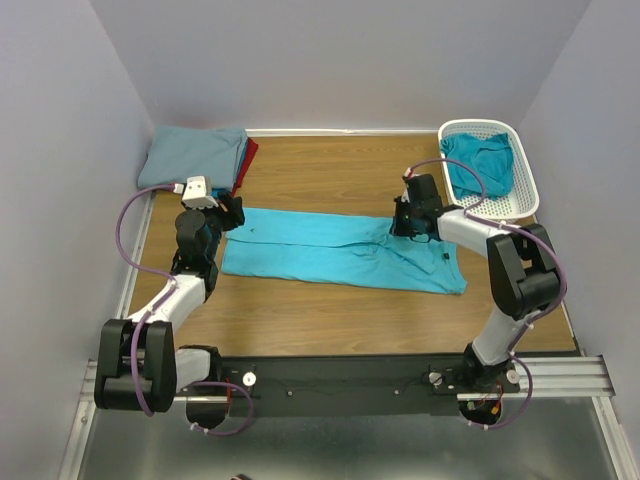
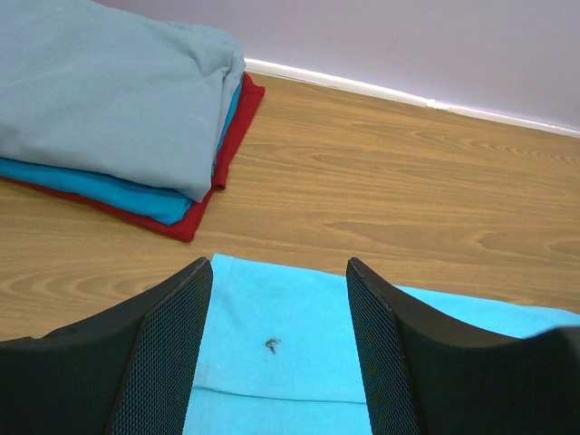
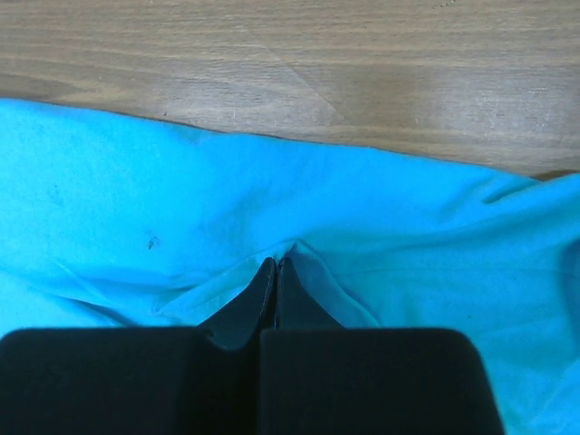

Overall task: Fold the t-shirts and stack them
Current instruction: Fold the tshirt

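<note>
— T-shirts first: where is the one you are working?
— Your soft, bright turquoise t-shirt point(image 1: 340, 252) lies spread as a long band on the brown wooden counter point(image 1: 330, 330), long axis running left to right between your arms.
— The others?
— A folded stack of cloth tees point(image 1: 195, 155), grey-blue over blue over red, sits at the far left corner; a deeper teal tee point(image 1: 482, 165) lies crumpled in the white plastic lattice basket point(image 1: 528, 195), far right.
— Your tools?
— Your right tool point(image 3: 275, 265) is closed tight on a fold inside the shirt's far edge, near its right end; cloth puckers around the tips, so I judge it has a pinch of fabric. Your left tool point(image 2: 279, 267) hangs spread wide over the far left corner, gripping nothing.
— Which way does the move go?
— The shirt's bulk lies toward the arm bases from both tools, and each arm is nearest its own end; bringing that fold a little left and nearward looks likely. A small dark speck point(image 2: 271, 343) marks the cloth under the left tool.
</note>
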Controlling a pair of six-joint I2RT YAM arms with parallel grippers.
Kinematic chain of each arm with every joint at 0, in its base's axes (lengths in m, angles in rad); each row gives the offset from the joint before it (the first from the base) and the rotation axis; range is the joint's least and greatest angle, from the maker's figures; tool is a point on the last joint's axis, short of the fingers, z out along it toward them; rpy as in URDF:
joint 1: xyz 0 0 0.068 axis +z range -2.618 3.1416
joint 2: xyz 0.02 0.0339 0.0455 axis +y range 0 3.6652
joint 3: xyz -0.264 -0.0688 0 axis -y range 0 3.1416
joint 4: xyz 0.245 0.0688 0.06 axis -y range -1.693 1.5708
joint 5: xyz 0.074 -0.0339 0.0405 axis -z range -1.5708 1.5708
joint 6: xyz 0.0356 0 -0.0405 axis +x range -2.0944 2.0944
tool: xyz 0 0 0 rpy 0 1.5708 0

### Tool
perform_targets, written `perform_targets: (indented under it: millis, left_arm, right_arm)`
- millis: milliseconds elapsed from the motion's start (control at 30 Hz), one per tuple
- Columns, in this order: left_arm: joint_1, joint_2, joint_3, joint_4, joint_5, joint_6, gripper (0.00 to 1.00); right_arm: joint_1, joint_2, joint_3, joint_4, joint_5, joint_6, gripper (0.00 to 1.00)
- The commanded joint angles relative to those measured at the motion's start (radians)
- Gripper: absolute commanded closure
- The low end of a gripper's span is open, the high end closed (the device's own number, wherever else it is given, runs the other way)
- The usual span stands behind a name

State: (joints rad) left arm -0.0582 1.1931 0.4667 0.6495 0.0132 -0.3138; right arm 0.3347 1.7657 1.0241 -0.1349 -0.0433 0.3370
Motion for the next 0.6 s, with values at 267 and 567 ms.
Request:
perform_targets:
  millis: [267,567]
  left_arm:
    - [0.009,0.008,0.02,0.016,0.018,0.015,0.31]
    - [0.011,0.01,0.021,0.007,0.022,0.015,0.31]
  right_arm:
    - [0.05,-0.146,-0.113,0.001,-0.017,0.031,1.0]
    - [0.119,-0.158,-0.147,-0.011,0.022,0.069,1.0]
